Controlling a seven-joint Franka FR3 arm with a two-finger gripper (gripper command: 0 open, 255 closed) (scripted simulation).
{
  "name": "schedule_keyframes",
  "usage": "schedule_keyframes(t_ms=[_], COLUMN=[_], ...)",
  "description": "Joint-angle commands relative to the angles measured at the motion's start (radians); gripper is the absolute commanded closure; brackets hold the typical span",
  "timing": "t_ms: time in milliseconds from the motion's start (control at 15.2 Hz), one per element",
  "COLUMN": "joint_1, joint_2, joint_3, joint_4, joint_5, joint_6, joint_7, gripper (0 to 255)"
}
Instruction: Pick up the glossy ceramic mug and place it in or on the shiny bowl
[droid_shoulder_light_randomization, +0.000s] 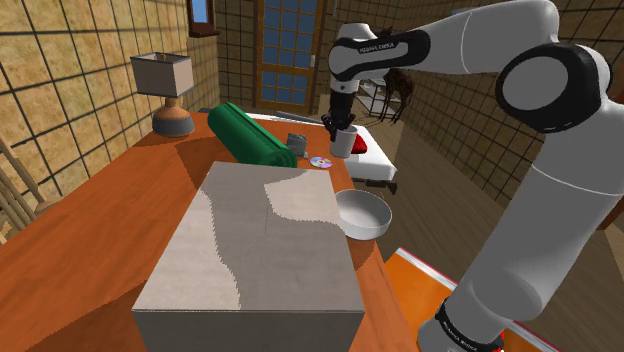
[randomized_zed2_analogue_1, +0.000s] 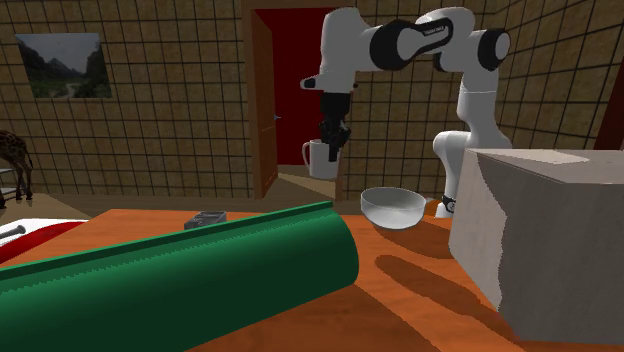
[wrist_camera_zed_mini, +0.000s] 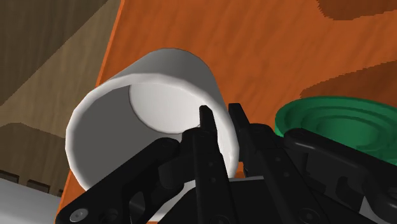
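Mug in hand! My gripper (droid_shoulder_light_randomization: 339, 127) is clamped on the rim of the white mug (droid_shoulder_light_randomization: 344, 145). In the wrist view one finger (wrist_camera_zed_mini: 205, 137) sits inside the wall and the other presses from outside, with the mug's open mouth tipped towards the camera.

In the shoulder view the mug hangs in the upper middle of the frame, over the far end of the orange table (droid_shoulder_light_randomization: 90, 250). In the second exterior view it floats clear above the tabletop, in front of the red doorway (randomized_zed2_analogue_1: 285, 90).

The pale bowl (droid_shoulder_light_randomization: 362, 213) sits on the table just right of centre in the shoulder view, beside the far corner of the big grey box (droid_shoulder_light_randomization: 250, 260) and well apart from the mug.

A green roll (droid_shoulder_light_randomization: 250, 137) lies at upper centre-left of that frame. A small disc (droid_shoulder_light_randomization: 320, 162) lies between the roll and the mug, and a lamp (droid_shoulder_light_randomization: 166, 92) stands at upper left.
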Motion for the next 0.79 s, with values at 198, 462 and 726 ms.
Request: schedule_keyframes(t_ms=[198, 462, 726], joint_1=[0.025, 0.037, 0.049], joint_2=[-0.208, -0.361, -0.513], joint_3=[0.028, 0.058, 0.093], joint_4=[-0.233, -0.378, -0.504], joint_5=[-0.036, -0.050, -0.052], joint_6=[0.024, 0.014, -0.016], joint_7=[0.066, 0.115, 0.163], gripper=[255, 255, 255])
